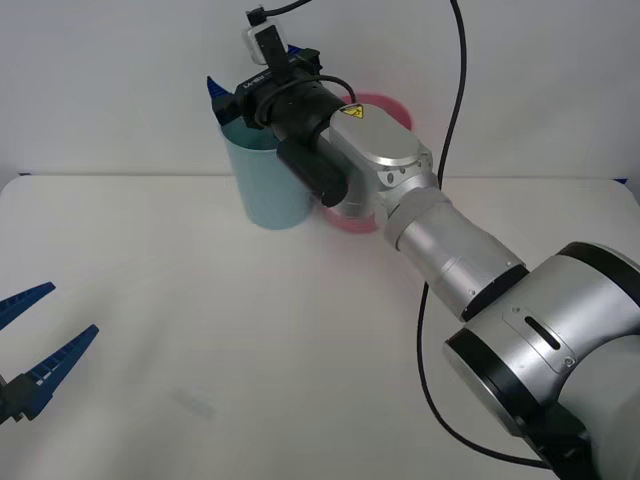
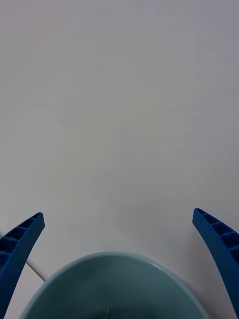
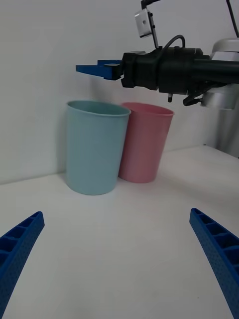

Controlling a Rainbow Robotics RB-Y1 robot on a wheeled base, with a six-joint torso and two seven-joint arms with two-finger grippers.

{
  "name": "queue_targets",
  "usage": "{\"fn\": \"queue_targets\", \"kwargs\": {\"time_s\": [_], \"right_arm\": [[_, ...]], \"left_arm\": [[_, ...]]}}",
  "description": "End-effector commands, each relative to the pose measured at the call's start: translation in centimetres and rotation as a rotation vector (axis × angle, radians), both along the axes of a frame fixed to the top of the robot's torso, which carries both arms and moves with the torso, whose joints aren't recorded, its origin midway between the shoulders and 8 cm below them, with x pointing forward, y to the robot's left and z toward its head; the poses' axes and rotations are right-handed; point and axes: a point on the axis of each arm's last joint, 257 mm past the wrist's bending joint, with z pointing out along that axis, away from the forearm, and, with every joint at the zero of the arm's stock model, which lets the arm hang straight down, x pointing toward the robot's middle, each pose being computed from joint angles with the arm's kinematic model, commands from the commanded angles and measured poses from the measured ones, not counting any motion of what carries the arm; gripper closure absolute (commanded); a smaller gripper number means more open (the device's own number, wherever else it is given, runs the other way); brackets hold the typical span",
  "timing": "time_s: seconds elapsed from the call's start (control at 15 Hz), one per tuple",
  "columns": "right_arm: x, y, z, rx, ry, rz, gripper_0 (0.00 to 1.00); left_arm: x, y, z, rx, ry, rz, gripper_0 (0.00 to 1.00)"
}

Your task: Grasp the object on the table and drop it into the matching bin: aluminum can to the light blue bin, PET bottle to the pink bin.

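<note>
The right end effector (image 1: 262, 78) hangs directly over the mouth of the light blue bin (image 1: 268, 185), its blue ribbed fingers spread wide with nothing between them. In the right wrist view the bin's round rim (image 2: 112, 259) sits just below and between the two fingers (image 2: 20, 244), which fits a release pose: holding above the opening lets anything let go fall straight in. The red aluminum can is not to be seen, neither on the bare white counter (image 1: 300, 330) nor in the grip; judging by the empty, opened fingers above the bin, it has probably gone inside, though the bin's interior cannot be made out. The pink bin (image 3: 144, 144) stands touching the blue one, beside and slightly behind the right end effector. The left end effector (image 1: 35, 345) waits well apart from the bins, low over the counter, its fingers likewise spread and empty.
</note>
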Motion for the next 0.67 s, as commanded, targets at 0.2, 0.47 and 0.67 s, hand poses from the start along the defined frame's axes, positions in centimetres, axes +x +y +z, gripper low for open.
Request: {"fn": "queue_targets", "kwargs": {"time_s": [0.2, 0.47, 0.67], "right_arm": [[-0.7, -1.4, -0.4, 0.035, -0.008, 0.021, 0.0], [-2.9, -3.8, -0.9, 0.073, -0.043, 0.076, 0.0], [-5.4, -6.1, -1.0, 0.089, -0.083, 0.108, 0.0]], "left_arm": [[0.0, 0.0, 0.0, 0.0, 0.0, 0.0, 0.0], [0.0, 0.0, 0.0, 0.0, 0.0, 0.0, 0.0], [0.0, 0.0, 0.0, 0.0, 0.0, 0.0, 0.0]]}}
